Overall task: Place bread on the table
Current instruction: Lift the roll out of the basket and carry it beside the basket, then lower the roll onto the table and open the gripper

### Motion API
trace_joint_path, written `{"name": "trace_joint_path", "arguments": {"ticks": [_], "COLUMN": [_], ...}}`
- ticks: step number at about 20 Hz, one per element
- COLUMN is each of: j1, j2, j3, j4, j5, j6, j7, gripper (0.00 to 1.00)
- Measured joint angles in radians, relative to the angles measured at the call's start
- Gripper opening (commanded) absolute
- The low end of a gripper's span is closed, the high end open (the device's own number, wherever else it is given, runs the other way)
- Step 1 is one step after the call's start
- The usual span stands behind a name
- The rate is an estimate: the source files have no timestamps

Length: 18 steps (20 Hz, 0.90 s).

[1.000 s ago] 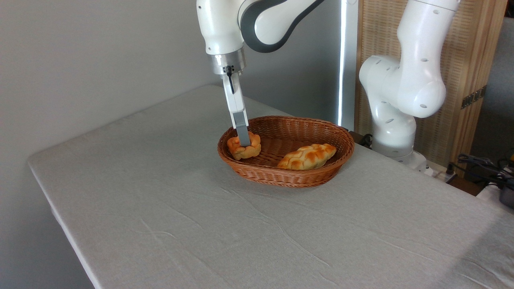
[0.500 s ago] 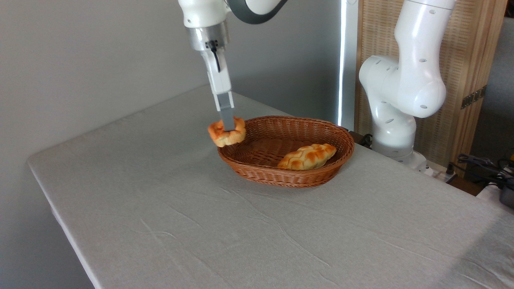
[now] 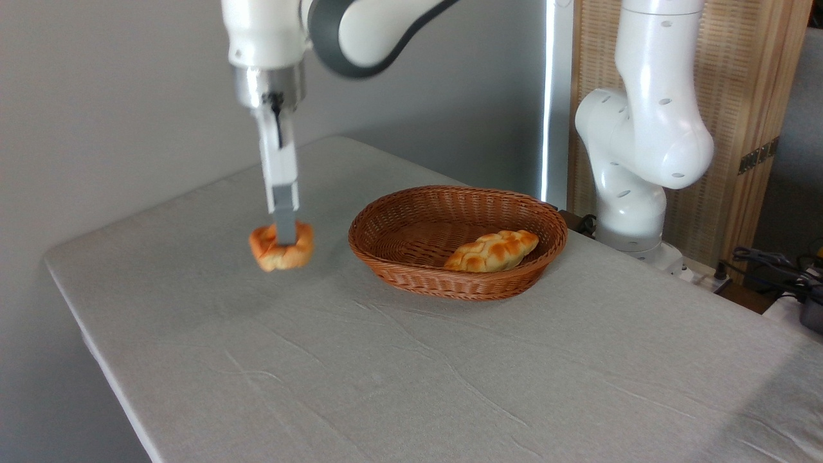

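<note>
From the single fixed camera, we see our gripper [image 3: 285, 236] hanging straight down from the white arm, its narrow grey fingers [image 3: 283, 215] pinching the bread [image 3: 281, 247] through the middle of its lobed top. The bread is a small orange-golden knotted bun, and it looks slightly blurred. It sits out to the left of the wicker basket [image 3: 458, 278], clear of the rim and apart from it, above the light-grey cloth of the table [image 3: 398, 366]. A soft shadow lies on the cloth under and to the right of the bun; its paler base hangs clear above the cloth. Only one finger face is plainly visible to us, edge-on, so we judge the grip from the bun held at the fingertips. Inside the basket, toward its right side, lies a longer braided loaf [image 3: 492, 251], paler and oval, resting on the woven floor. Behind the basket, at the far right edge of the table, stands the arm's white base [image 3: 633, 193], in front of a wooden slatted screen [image 3: 752, 128]. The cloth is wrinkled across the near half.
</note>
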State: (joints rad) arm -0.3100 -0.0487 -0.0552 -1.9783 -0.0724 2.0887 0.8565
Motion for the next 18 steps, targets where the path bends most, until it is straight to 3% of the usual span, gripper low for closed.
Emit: {"name": "trace_joint_path", "arguments": {"ticks": [6,9,18], "j1": [-0.006,-0.006,-0.002], "j2": [0.119,0.126,0.126], "j3": [-0.031,-0.038,-0.038], "j4": [0.011,0.015,0.025], "j5": [0.012,0.037,0.039], "j6": [0.055,0.055,0.055], "j7": [0.002,0.002,0.002], "gripper": [1.00,1.00,1.00]}}
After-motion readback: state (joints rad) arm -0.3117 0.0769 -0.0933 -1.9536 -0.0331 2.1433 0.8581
